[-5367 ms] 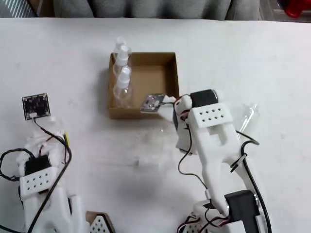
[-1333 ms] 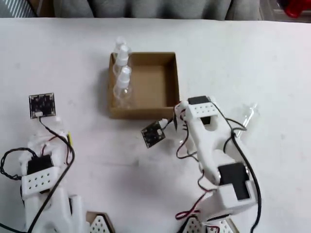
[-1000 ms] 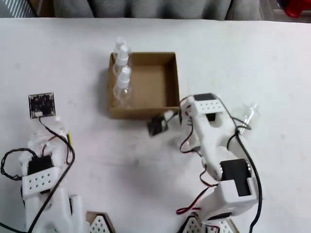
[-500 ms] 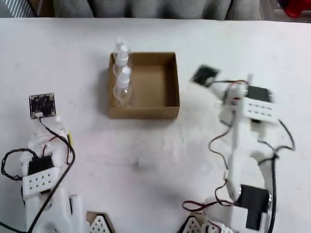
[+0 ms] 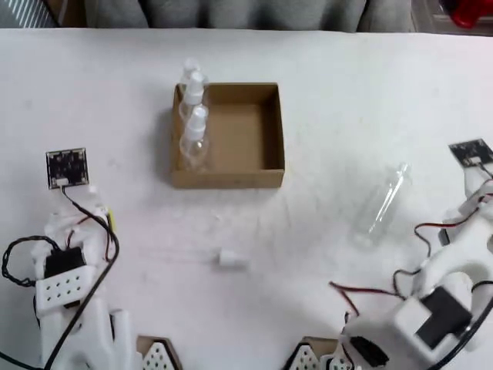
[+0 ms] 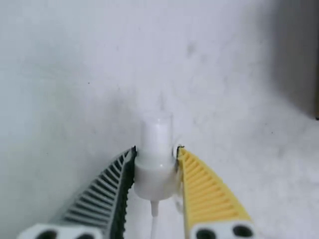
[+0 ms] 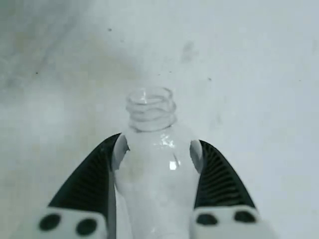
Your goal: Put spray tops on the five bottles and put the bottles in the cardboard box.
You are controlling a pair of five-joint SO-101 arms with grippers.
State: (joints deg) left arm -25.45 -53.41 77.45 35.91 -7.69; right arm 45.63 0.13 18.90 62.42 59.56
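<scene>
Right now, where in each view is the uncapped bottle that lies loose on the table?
High view: loose bottle lies right of the cardboard box, by itself.
Left wrist view: not in it.
Right wrist view: not in it; the right gripper holds a second bottle.
Shared landmark: the white table.

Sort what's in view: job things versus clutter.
Job: cardboard box; capped bottles in it; bare bottle lying on the table; loose spray top; left hand gripping a spray top; right hand gripping an open bottle.
Clutter: red object beyond the table.
</scene>
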